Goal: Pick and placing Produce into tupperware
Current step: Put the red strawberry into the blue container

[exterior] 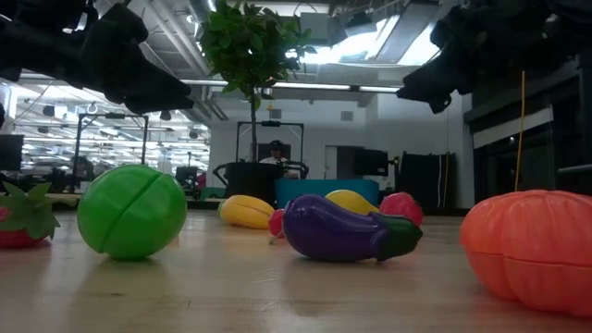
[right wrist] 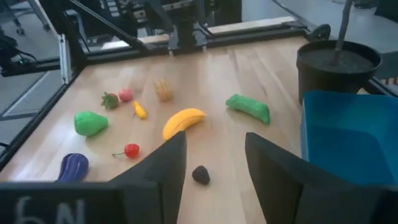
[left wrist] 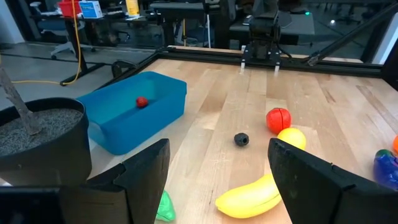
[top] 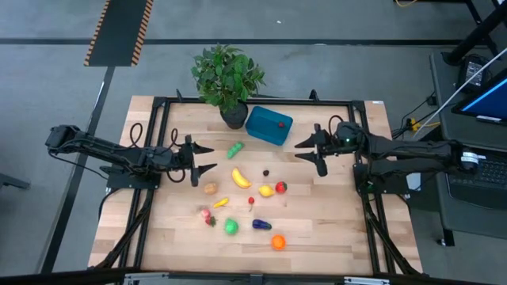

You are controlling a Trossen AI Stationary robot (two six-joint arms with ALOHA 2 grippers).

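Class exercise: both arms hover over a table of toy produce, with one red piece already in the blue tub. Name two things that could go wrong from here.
1. The tupperware sits right beside the potted plant, so the right gripper, open and empty, might brush leaves or pot while placing.
2. Round pieces such as the small dark berry could roll away or slip from the fingers.

Teal-blue tupperware [top: 268, 126], yellow banana [top: 240, 178]

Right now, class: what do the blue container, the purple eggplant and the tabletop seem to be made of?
Blue container: probably plastic, smooth moulded walls with rounded corners, dull sheen.
Purple eggplant: likely hard plastic, glossy highlights and a visible seam near its green cap.
Tabletop: wood, apparently jointed light strips with visible grain, satin finish.
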